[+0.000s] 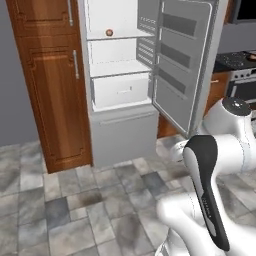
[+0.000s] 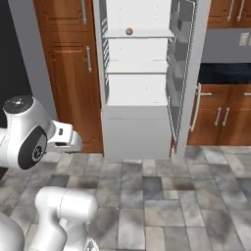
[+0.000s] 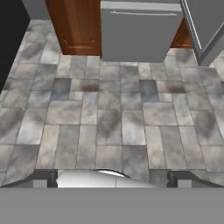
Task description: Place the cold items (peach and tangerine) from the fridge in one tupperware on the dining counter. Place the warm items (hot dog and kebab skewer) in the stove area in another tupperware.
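The gripper (image 3: pixel 112 177) hangs wide open and empty over bare tiled floor (image 3: pixel 109 118), well short of the open fridge (image 1: pixel 122 70) holding a peach (image 1: pixel 109 32).

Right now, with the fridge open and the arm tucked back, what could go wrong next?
1. The open fridge door juts toward the arm's side; driving in or swinging up could clip it.
2. The one round fruit that shows sits high on the top shelf, near its front edge; a nudge from the open gripper might roll it off.
3. Which fruit it is cannot be told from here, so the other may take searching.
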Available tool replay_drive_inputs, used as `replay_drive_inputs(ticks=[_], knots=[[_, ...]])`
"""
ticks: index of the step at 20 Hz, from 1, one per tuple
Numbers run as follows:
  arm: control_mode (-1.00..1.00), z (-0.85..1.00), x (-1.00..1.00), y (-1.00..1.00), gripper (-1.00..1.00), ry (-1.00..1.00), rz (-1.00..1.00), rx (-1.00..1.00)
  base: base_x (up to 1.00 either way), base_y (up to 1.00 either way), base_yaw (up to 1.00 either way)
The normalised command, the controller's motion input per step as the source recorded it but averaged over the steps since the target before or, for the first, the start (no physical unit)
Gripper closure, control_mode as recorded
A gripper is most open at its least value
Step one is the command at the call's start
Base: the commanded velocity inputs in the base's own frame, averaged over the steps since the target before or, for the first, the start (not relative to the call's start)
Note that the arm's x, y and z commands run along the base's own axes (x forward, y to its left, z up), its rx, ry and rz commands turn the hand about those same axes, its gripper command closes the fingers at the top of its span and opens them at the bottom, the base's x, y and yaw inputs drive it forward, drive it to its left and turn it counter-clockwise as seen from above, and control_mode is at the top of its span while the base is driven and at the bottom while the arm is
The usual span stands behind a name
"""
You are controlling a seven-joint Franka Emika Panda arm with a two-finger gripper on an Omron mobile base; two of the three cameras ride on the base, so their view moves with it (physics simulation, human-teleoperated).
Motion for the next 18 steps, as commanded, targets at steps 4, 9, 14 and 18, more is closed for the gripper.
replay_drive_inputs(ticks=[4,9,14,18], knots=[[1.00,0.00,0.00,0.00,-1.00,0.00,0.00,0.00,0.99,-0.15,0.24],[1.00,0.00,0.00,0.00,-1.00,0.00,0.00,0.00,0.92,-0.22,0.14],[1.00,0.00,0.00,0.00,-1.00,0.00,0.00,0.00,0.81,-0.24,0.01],[1.00,0.00,0.00,0.00,-1.00,0.00,0.00,0.00,0.80,-0.28,0.00]])
